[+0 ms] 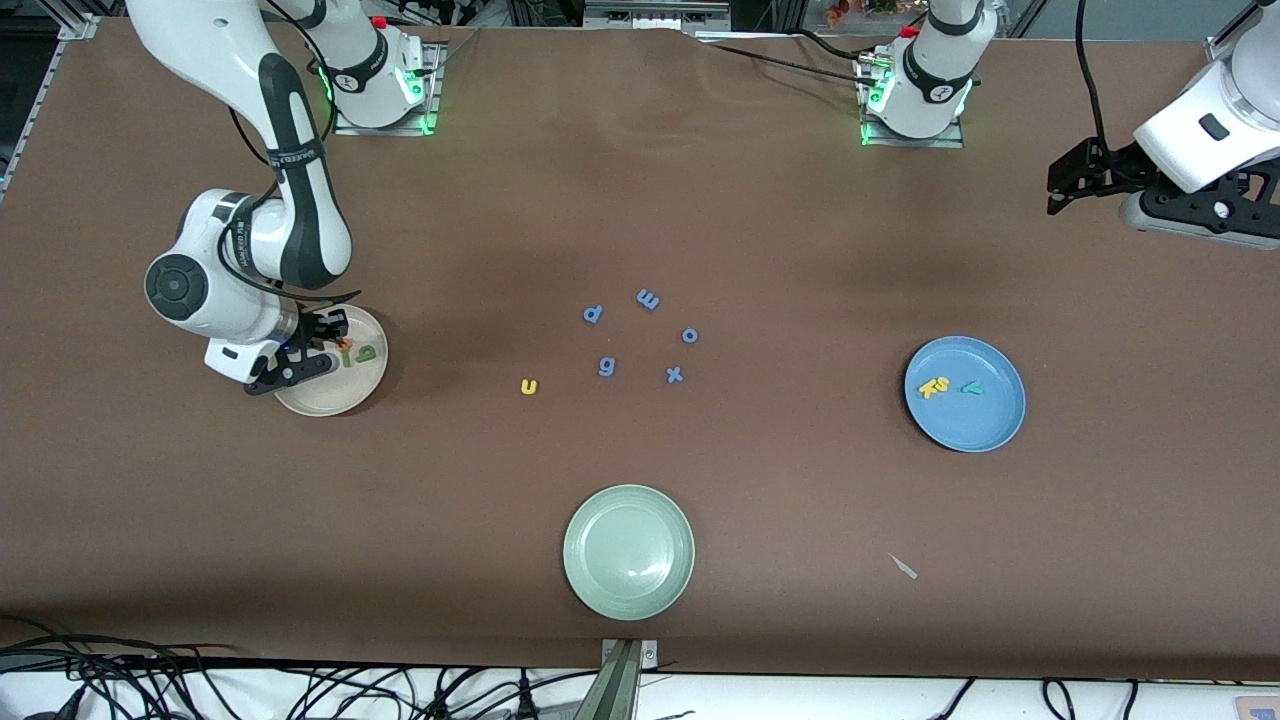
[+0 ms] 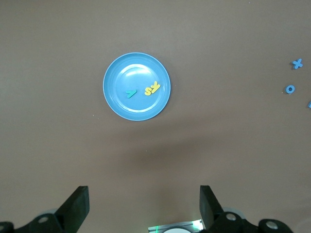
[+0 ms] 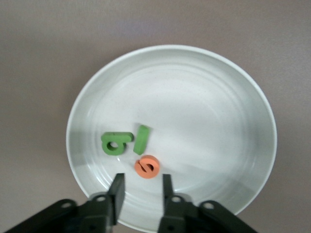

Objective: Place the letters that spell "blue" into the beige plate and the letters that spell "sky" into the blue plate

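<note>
The right gripper (image 1: 318, 345) hangs low over the beige plate (image 1: 345, 400) at the right arm's end of the table, its fingers (image 3: 116, 191) parted a little with nothing between them and the orange e (image 3: 146, 166) lying free just below, beside the green b (image 3: 115, 142) and dark green l (image 3: 141, 139). Toward the middle the yellow u (image 1: 528, 386) sits on the table, near the blue-purple letters (image 1: 606, 367) (d, m, o, g, x) and farther from the front camera than the pale green plate (image 1: 628, 552). At the left arm's end the blue plate (image 1: 990, 425) holds the yellow s (image 2: 148, 91), yellow k (image 2: 155, 86) and teal y (image 2: 131, 93), while the left gripper (image 1: 1068, 185) waits, wide open and empty, raised over the table's edge.
</note>
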You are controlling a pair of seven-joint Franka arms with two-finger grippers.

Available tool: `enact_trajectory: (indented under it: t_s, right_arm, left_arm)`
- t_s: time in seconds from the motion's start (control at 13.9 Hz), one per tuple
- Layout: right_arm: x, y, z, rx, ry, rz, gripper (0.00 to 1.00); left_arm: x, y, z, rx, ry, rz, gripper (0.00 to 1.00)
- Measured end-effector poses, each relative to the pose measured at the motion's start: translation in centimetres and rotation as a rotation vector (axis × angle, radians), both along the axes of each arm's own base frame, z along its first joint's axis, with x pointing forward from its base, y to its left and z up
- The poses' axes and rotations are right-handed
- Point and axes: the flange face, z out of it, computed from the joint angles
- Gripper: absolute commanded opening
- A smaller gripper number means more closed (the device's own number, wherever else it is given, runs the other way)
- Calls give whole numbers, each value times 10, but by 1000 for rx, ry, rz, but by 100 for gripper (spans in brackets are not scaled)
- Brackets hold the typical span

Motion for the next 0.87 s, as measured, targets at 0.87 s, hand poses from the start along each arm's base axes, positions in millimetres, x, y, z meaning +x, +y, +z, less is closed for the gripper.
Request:
enact_trajectory:
  t_s: [0.87]
  right_arm:
    - [30,232,34,87,-146,-207,100]
  left_arm:
    - [2,6,4,-2,-3,13,100]
